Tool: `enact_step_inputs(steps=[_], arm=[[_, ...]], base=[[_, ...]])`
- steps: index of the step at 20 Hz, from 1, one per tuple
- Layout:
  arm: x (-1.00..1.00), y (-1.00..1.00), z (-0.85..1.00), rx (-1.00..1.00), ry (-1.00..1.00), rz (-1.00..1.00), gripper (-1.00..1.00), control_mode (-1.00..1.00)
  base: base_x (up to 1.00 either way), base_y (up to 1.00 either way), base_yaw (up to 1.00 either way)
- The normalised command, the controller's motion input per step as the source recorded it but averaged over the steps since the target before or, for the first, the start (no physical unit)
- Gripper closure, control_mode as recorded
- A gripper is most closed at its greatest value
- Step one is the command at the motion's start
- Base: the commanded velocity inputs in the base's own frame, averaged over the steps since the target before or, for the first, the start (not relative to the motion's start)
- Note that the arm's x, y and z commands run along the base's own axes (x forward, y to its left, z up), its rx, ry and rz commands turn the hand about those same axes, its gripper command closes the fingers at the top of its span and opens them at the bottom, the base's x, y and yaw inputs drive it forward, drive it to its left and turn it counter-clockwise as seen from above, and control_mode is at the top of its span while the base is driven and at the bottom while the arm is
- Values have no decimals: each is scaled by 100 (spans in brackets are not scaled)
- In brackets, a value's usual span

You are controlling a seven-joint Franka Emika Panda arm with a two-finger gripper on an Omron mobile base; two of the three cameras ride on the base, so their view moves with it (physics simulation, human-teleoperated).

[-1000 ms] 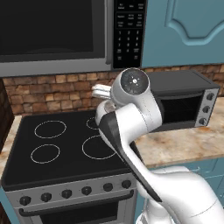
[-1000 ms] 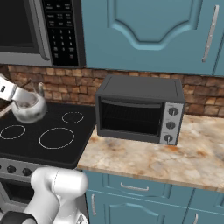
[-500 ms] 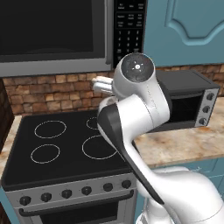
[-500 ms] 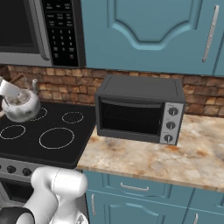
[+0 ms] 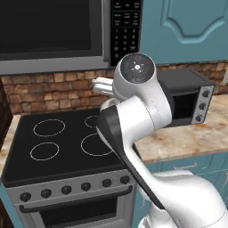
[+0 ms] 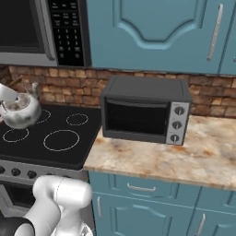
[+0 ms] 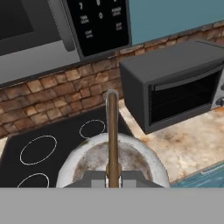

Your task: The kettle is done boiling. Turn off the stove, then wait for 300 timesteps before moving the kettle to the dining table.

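Hand view: the gripper (image 7: 113, 178) is seen clamped on the thin arched handle of the kettle (image 7: 131, 159), the 2 dark fingertips (image 7: 96, 178) pressed against the handle from either side. The kettle's round silver body hangs directly under the hand, with a brownish sheen on its top. Below and beyond it lies the stove (image 7: 48, 131), its black glass marked with white rings, 3 of which are seen from this angle. The toaster oven (image 7: 175, 87) is set on the marbled counter (image 7: 192, 140) just beside the cooktop's edge, and a brick backsplash (image 7: 43, 96) runs behind both.

From the right base view, the kettle (image 6: 19, 110) is seen lifted clear of the stove (image 6: 50, 138), held in the air over the far rings at the picture's left edge; no part of it touches the glass. The toaster oven (image 6: 145, 110) stands well apart from it on the counter (image 6: 175, 156).

From the left base view, the white arm (image 5: 133, 116) rises in front of the stove (image 5: 53, 138), and 2 of the 4 rings are partly covered by it. A row of black knobs (image 5: 67, 190) is set along the grey steel front. A microwave (image 5: 53, 31) is mounted above the cooktop.
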Motion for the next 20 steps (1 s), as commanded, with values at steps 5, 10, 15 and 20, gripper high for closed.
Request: enact_step_inputs(steps=[5, 10, 15, 20], arm=[[0, 0, 0, 0, 0, 0, 100, 100], [0, 0, 0, 0, 0, 0, 100, 100], [0, 0, 0, 0, 0, 0, 100, 100], [0, 0, 0, 0, 0, 0, 100, 100]], base=[[-71, 0, -24], [-51, 0, -37], [-38, -1, -46], [-34, -8, -51]])
